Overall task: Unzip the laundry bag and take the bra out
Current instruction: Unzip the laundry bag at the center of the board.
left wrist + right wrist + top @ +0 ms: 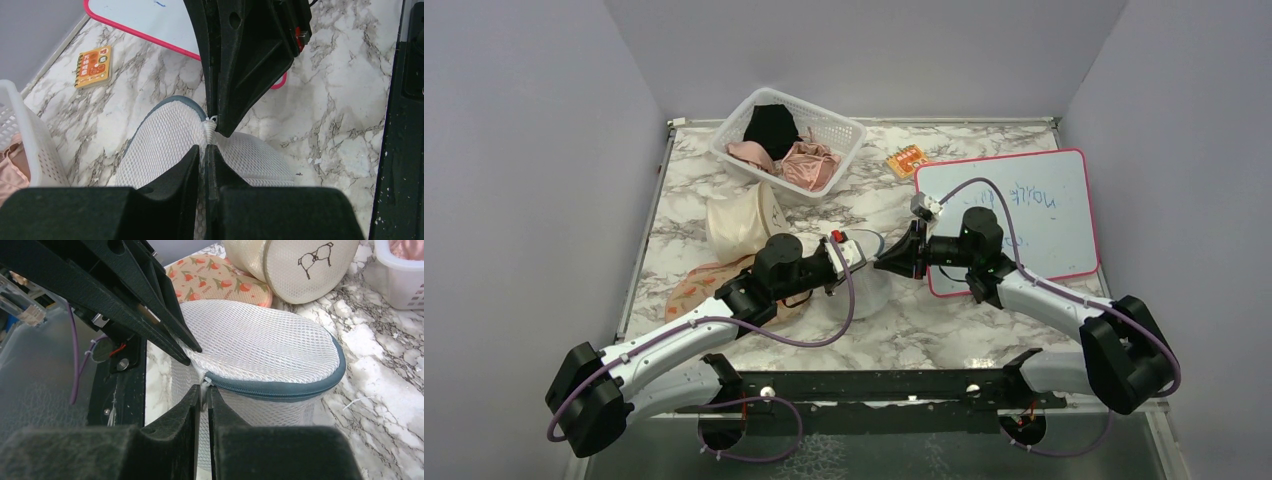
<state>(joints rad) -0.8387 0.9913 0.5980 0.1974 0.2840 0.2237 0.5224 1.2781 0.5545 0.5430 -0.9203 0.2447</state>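
Observation:
The laundry bag [870,283] is a round white mesh drum with a grey-blue zip, standing between both grippers at the table's middle. In the left wrist view my left gripper [204,149] is shut on a pinch of the bag's mesh top [160,145] at its rim. In the right wrist view my right gripper [205,390] is shut on the white zip pull at the near end of the zip [280,391], just under the lid [260,340]. The zip looks closed along the visible side. The bra is hidden inside the bag.
A cream cylindrical bag [739,222] and a flat floral pouch [696,287] lie left of the bag. A white basket [724,150] with pink and black garments stands behind. A pink-framed whiteboard [1024,215] lies right, with an orange booklet [907,161] beside it.

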